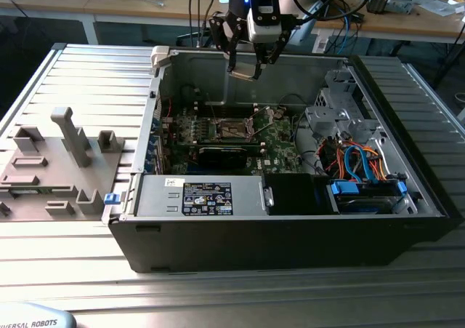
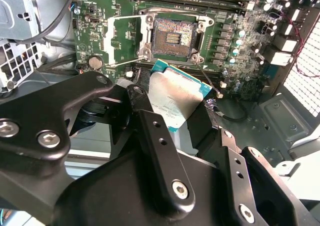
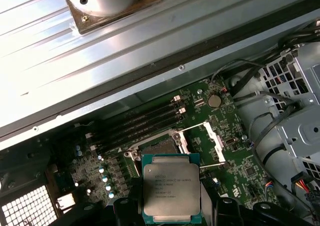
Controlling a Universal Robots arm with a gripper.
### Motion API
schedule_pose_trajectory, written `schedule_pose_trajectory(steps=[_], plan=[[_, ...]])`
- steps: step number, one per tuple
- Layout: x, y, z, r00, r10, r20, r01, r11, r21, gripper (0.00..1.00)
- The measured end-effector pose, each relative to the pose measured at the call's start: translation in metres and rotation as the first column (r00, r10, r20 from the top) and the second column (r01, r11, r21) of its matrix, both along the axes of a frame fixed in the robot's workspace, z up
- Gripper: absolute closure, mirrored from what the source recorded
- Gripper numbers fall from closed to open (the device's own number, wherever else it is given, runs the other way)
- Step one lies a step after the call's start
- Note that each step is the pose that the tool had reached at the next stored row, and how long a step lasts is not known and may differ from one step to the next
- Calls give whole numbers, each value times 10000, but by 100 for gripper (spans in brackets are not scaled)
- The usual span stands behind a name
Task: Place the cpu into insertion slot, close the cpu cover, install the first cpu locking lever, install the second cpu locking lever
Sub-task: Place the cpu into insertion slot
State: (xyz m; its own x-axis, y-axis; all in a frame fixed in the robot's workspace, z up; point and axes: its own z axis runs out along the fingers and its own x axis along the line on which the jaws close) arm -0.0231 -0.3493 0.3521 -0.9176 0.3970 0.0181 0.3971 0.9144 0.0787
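The ribbed tabletop [image 1: 87,88] carries an open computer case [image 1: 290,226], and the gripper [image 1: 247,72] hangs over the case's far wall, above the green board [image 1: 280,140]. In the second wrist view the fingers [image 2: 150,126] are clamped on the cpu [image 2: 176,96], holding it in the air near the bare socket [image 2: 172,35]. The cpu cover [image 2: 112,40] lies swung open just beside the socket.
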Motion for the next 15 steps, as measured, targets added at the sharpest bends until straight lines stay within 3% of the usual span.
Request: schedule_pose_trajectory(steps=[15], plan=[[0,0,0,9998,-188,0,188,9998,-2,46]])
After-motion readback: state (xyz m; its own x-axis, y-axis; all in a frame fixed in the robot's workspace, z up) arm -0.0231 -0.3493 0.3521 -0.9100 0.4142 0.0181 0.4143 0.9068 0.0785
